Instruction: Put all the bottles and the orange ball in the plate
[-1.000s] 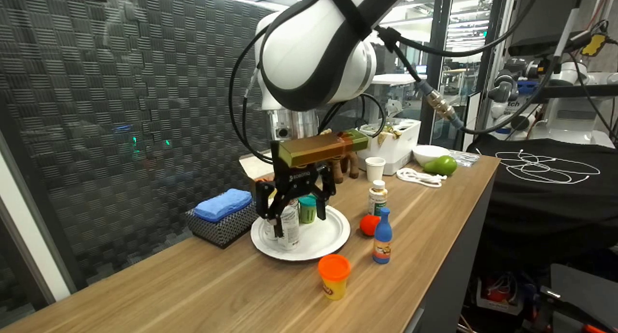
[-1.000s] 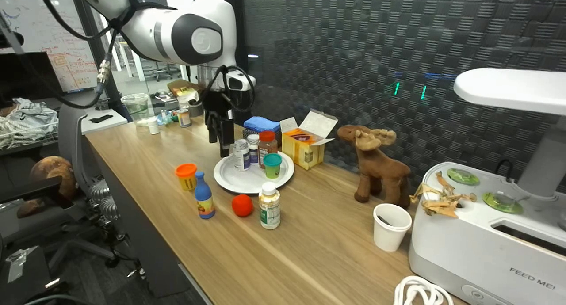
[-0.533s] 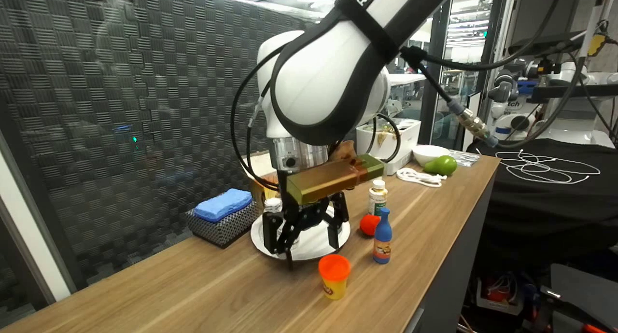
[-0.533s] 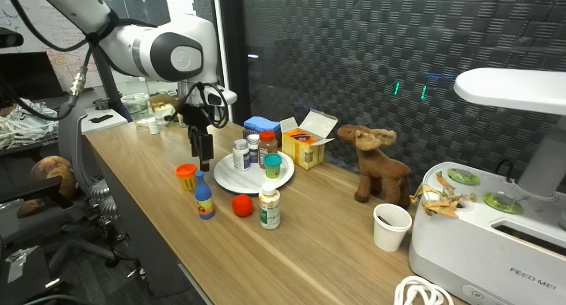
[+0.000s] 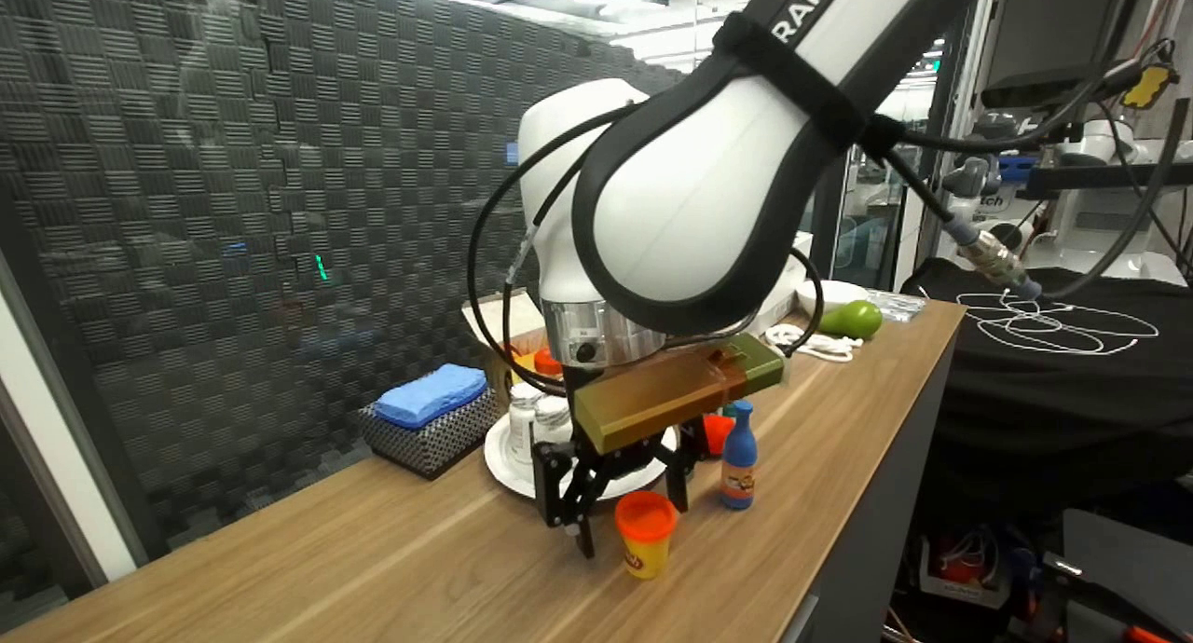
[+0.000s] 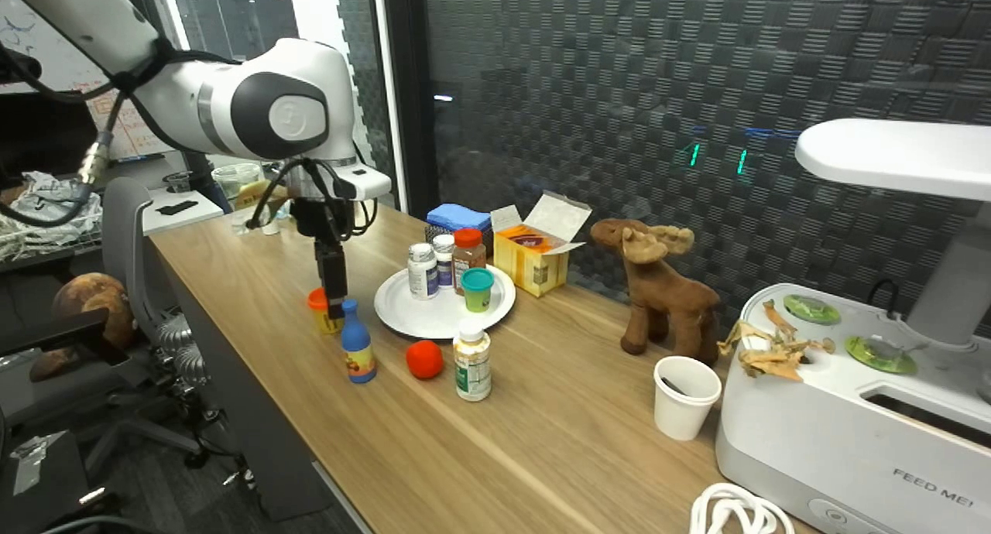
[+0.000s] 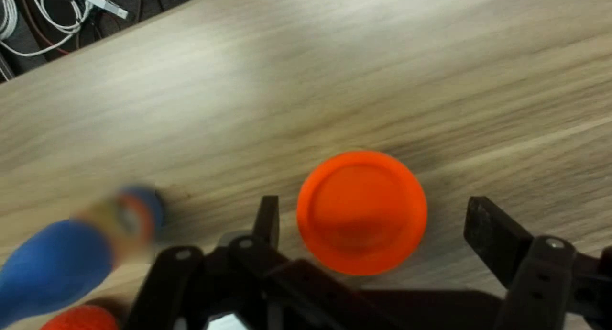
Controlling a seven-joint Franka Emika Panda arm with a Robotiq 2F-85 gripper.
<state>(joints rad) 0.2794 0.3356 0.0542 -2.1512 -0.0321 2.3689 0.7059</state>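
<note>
Plate [image 6: 395,317]: in an exterior view, you are seeing it carrying two white bottles [image 6: 423,277], a red-capped bottle [image 6: 468,259] and a green tub [image 6: 478,296]; that part is looking done.
Ball [image 6: 424,360]: it is lying off the plate on the tabletop [image 6: 557,410], waiting to be moved.
Blue bottle [image 6: 358,352]: it is standing upright near the ball, also remaining.
Pill bottle [image 6: 472,367]: on the ball's other side, it is remaining too.
Orange tub [image 6: 320,317]: partly hidden, it is standing off the plate; if you are counting tubs as bottles, as the green one is suggesting, it is pending as well.
Moose [image 6: 662,286]: only this view is showing it.
Gripper [image 5: 633,528]: in an exterior view, you are holding it wide at the orange tub, gripping nothing.
Green tub: here it is hiding from you, and the pill bottle is barely showing.
Fruit [image 5: 853,320]: it is lying by a bowl [image 5: 831,294]; you are finding both only here.
Orange lid [image 7: 362,213]: in the wrist view, it is sitting between the gripper's fingers [image 7: 495,239], touching neither; this gap is showing plainest here, and you are probably lining up a grasp.
Wrist-view edge: the blue bottle and a slice of the ball are showing; the plate's bottles are not.
</note>
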